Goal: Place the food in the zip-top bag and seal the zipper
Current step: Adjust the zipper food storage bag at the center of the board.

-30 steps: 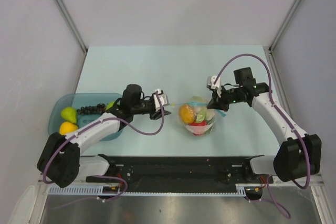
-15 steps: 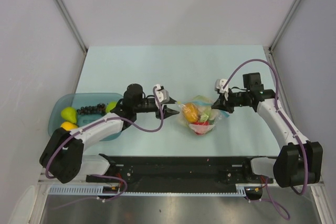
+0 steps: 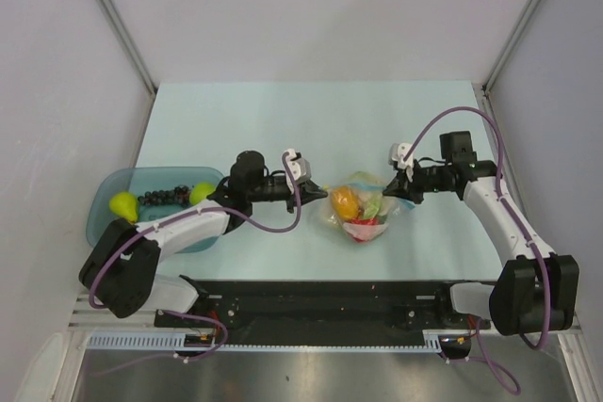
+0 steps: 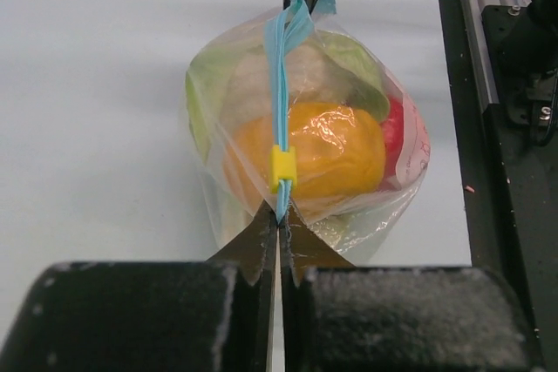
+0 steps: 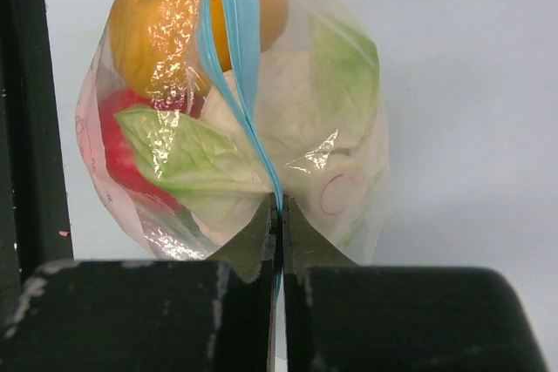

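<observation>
- Two grippers, one zip-top bag [image 3: 363, 211] and one teal bowl [image 3: 98, 216] are on the bench [image 3: 283, 120].
- The left gripper [image 4: 279, 224] is clamped on the near end of the zipper [image 4: 280, 119]. The right gripper [image 5: 279, 212] pinches the opposite end. One yellow slider [image 4: 282, 167] sits on the strip.
- A second ago the left gripper stood apart from the bag. It now holds the bag's left end, and the right gripper has drawn rightward, so the strip is stretched straight between them.
- The bag lies at mid-bench and holds one orange fruit [image 4: 331, 158], one red apple [image 4: 399, 132] and at least two lettuce pieces [image 5: 187, 158].
- The bowl, at the left, holds one yellow-green pear [image 3: 122, 204], one bunch of dark grapes [image 3: 165, 198] and one green fruit [image 3: 201, 193].
</observation>
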{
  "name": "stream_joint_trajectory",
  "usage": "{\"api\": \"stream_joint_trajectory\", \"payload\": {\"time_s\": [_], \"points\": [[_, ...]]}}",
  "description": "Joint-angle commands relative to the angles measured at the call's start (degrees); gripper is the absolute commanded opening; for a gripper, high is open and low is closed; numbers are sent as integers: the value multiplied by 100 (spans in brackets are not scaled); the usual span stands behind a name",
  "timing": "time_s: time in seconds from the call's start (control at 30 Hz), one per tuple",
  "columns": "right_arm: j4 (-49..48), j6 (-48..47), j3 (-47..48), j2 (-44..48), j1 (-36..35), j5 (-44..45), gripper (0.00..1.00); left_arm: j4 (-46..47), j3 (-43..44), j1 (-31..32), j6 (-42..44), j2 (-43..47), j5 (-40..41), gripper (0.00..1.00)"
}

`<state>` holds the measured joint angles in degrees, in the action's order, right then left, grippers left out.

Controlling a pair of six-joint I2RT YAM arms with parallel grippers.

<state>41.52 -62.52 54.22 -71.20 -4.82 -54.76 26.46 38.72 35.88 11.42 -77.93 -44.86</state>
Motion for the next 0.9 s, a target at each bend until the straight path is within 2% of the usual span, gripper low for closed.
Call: {"api": "stream_joint_trajectory", "payload": {"time_s": [0.0, 0.03, 0.13, 0.2, 0.33, 0.4, 0.43, 0.5, 0.87], "points": [[365, -322, 220, -34, 34, -35, 9, 45, 442, 24, -26, 32, -22, 0], [427, -296, 291, -34, 25, -34, 39, -78, 513, 33, -8, 32, -23, 0], [612, 123, 782, 18, -80, -43, 80, -623, 795, 130, 220, 85, -40, 0], [463, 511, 1151, 88, -246, -69, 86, -922, 917, 209, 430, 103, -58, 0], [-46, 1250, 1495, 290, -800, -184, 85, -1275, 1076, 288, 782, 111, -58, 0], [-520, 1593, 1504, 361, -1064, -193, 77, -1397, 1129, 332, 984, 112, -5, 0], [-661, 1664, 1504, 352, -1378, -167, 69, -1441, 1173, 341, 1028, 103, -22, 0], [-882, 1743, 1513, 247, -1617, -105, 64, -1538, 1243, 393, 1169, 129, 30, 0], [-715, 1094, 1715, -307, -2242, -202, 52, -1995, 1410, 631, 1504, 261, 241, 0]]}}
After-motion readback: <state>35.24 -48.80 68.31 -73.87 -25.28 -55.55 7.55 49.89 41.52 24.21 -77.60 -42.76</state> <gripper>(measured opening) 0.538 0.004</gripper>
